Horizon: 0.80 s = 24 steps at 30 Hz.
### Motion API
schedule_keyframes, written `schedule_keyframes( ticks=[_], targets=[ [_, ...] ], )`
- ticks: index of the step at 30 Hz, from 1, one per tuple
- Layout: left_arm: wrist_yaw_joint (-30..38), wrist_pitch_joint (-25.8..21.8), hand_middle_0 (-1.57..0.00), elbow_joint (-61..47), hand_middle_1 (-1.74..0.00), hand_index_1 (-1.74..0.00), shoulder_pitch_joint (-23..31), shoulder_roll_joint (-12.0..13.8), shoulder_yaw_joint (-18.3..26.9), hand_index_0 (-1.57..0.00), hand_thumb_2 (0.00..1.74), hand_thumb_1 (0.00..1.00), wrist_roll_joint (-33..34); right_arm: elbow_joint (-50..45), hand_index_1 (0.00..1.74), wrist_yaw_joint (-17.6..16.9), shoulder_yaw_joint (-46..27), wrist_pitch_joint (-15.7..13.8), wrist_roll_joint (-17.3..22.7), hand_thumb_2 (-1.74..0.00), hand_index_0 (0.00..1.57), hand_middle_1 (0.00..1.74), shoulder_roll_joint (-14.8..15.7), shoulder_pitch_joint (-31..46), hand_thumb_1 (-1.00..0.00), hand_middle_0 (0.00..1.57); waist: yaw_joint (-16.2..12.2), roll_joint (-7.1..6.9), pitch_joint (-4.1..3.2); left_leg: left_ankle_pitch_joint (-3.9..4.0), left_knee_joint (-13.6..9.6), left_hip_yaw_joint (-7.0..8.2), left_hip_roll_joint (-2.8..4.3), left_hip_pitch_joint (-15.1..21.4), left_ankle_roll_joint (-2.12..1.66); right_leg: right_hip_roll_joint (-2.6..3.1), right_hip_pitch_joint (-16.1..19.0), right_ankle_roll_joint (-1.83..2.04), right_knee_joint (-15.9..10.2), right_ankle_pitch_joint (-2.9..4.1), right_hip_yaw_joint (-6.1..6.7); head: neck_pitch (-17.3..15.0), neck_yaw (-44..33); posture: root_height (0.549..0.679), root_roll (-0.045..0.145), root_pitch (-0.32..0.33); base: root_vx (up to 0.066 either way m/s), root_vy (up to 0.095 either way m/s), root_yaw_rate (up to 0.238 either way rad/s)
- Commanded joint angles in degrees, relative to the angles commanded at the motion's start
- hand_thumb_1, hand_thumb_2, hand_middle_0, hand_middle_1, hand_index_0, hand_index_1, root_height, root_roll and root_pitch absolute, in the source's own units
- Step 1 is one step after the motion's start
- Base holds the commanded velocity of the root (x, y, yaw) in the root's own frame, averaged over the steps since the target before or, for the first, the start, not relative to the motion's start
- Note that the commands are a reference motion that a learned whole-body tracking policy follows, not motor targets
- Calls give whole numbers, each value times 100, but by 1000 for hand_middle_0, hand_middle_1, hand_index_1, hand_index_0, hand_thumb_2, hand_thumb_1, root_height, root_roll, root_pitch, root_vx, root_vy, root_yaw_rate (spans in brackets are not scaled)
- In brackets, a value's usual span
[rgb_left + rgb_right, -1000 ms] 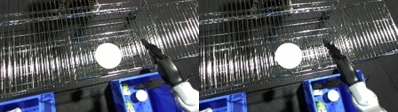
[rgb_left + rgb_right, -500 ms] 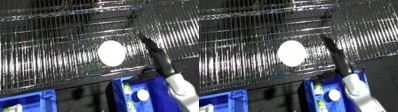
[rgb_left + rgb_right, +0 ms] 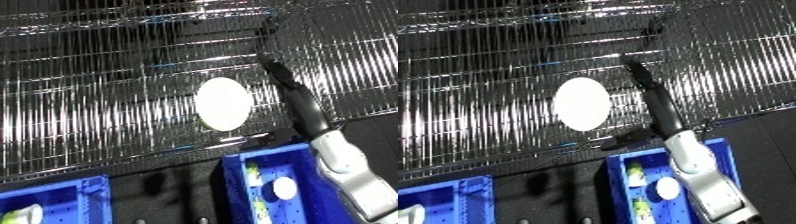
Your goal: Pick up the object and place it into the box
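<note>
At frame centre, the white oval object lies on the wire shelf. Just right of it, our right robot hand reaches up the shelf with fingers straight and pressed together, holding nothing. We judge the step in hand is the reach: we should swing left, get the thumb under the object and curl round its middle. At lower left, one blue bin shows a pale item; at lower right the other bin holds several small pale pieces.
</note>
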Motion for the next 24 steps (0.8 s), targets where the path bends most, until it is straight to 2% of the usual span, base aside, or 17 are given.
schedule_keyframes(
  ticks=[7, 17, 24],
  targets=[
    [33, 32, 0, -177, 0, 0, 25, -51, -72, 0, 0, 0, -22, 96, 0, 96, 91, 87, 15, 0, 0, 0, 65, -179, 0, 0, 47, 64, 0, 11, 6, 8, -22, -51, 8, -19, -68, -15, 39, -12, -9, 27, 111, 644, 88, 113, 24, 19, 20],
    [68, 39, 0, -297, 0, 0, 34, -95, -177, 0, 0, 0, -58, 162, 870, 207, 190, 141, 90, -870, 785, 870, 242, -324, -500, 785, 102, 119, 0, 31, -16, -6, -53, -81, 12, -34, -100, -22, 48, -14, -9, 4, 177, 644, 89, 119, 20, 12, 21],
    [106, 47, 0, -348, 0, 0, 46, -116, -178, 0, 0, 0, -60, 179, 1479, 217, 200, 181, 106, -1479, 1334, 1479, 293, -286, -850, 1334, 108, 141, 0, 55, -71, 0, -58, -59, 14, -38, -100, -22, 32, -13, -7, 16, 181, 645, 90, 120, 3, 8, 7]
  ],
)
